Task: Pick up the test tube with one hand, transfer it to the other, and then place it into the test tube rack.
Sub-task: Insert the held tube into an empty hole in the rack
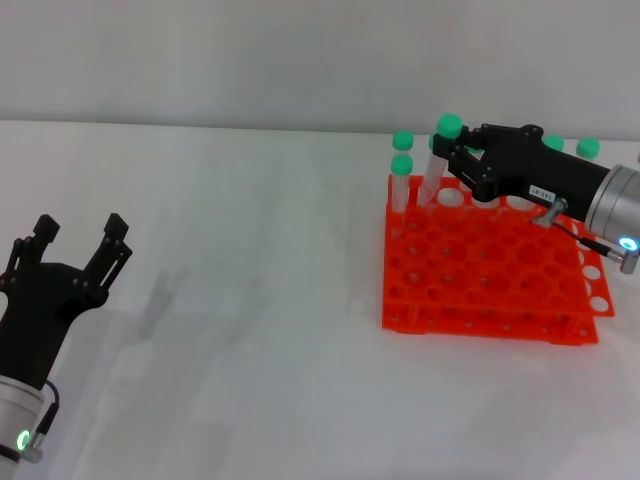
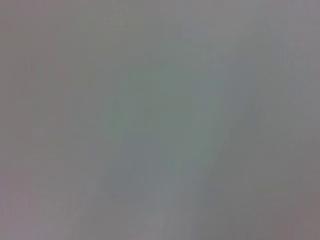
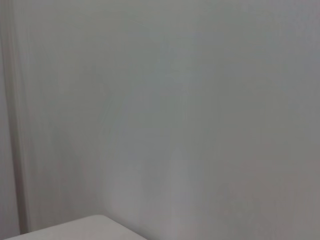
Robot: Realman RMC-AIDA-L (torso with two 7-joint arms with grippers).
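The orange test tube rack [image 1: 480, 280] stands on the white table at the right. My right gripper [image 1: 452, 158] reaches in from the right over the rack's far left part. It is shut on a clear test tube [image 1: 433, 180] with a green cap, tilted, with its lower end at a back-row hole. My left gripper [image 1: 80, 238] is open and empty at the lower left, far from the rack. The wrist views show neither tube nor rack.
Two more green-capped tubes [image 1: 401, 175] stand in the rack's far left corner, close to the held tube. Other green caps [image 1: 588, 148] show behind my right arm. The right wrist view shows only a pale wall and a table corner [image 3: 85, 229].
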